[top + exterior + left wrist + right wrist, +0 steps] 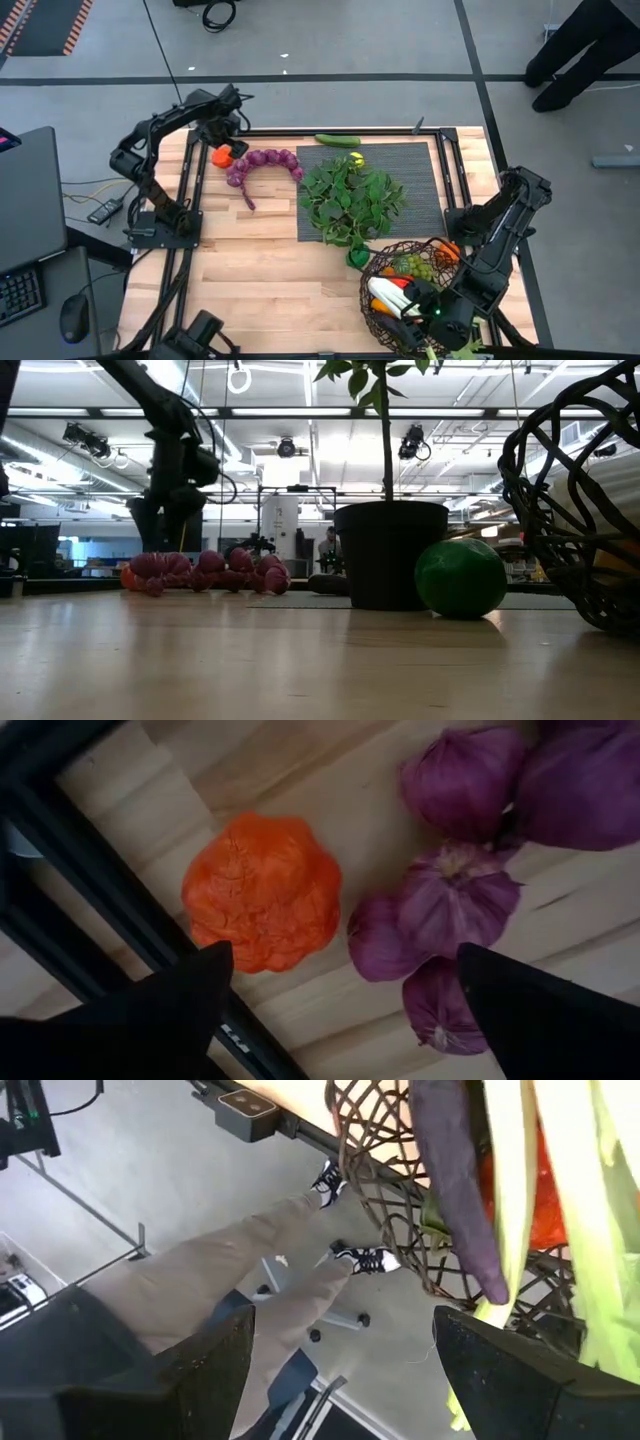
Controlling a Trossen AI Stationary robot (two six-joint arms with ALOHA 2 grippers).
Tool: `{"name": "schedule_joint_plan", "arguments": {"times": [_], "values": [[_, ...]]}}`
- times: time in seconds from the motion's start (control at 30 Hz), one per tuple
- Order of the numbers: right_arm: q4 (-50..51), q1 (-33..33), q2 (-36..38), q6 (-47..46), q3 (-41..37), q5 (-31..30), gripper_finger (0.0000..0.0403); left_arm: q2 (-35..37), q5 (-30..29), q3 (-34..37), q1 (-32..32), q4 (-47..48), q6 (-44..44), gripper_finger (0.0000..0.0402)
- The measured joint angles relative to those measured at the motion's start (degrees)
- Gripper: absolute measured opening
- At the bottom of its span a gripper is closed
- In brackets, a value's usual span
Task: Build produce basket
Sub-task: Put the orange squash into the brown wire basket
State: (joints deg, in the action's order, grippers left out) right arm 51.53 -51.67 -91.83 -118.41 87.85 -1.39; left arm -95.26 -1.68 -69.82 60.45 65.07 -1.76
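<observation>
Left gripper (340,980) is up at the far left of the table, fingers spread wide, hovering over an orange tomato (262,890) with nothing between them. The tomato sits on the wood just beside the purple onions (470,850), which curve across the boards toward the mat (420,165). From table height, onions (215,570) and tomato lie together under that arm.

Over at the near right corner, the basket (385,270) sits partly off the mat, already holding green grapes (418,266), something orange and a pale leek (388,293). Right gripper (345,1360) is high over the basket's near rim, fingers apart, empty.

The plant (350,200) stands mid-mat, a lime (460,577) just beside its pot, a lemon (356,159) and a cucumber (337,140) at the far edge. A person's legs (250,1300) show beyond the table.
</observation>
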Motion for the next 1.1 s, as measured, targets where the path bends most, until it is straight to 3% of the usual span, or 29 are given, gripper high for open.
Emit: {"name": "schedule_joint_plan", "arguments": {"times": [0.3, 0.6, 0.8, 1.1], "values": [[-3.24, -1.56, 0.04, -0.13, 0.0, -0.04, 0.0311, -2.35, -3.14, 0.0, 0.71, -2.22, 1.21, 0.0399], [-3.93, -1.76, 0.07, -0.14, 0.0, -0.04, 0.0311, -7.61, -3.76, 0.01, 1.81, -4.5, 8.06, 0.0399], [-5.45, -1.78, 0.07, -0.16, 0.0, -0.04, 0.0311, -10.47, -9.28, -0.66, 0.39, -4.4, 12.72, 0.0399], [-3.88, -2.24, 0.09, 0.35, 0.0, -0.84, 0.0309, -10.54, -9.46, -0.66, -0.8, 1.96, 16.28, 0.0394]]}}
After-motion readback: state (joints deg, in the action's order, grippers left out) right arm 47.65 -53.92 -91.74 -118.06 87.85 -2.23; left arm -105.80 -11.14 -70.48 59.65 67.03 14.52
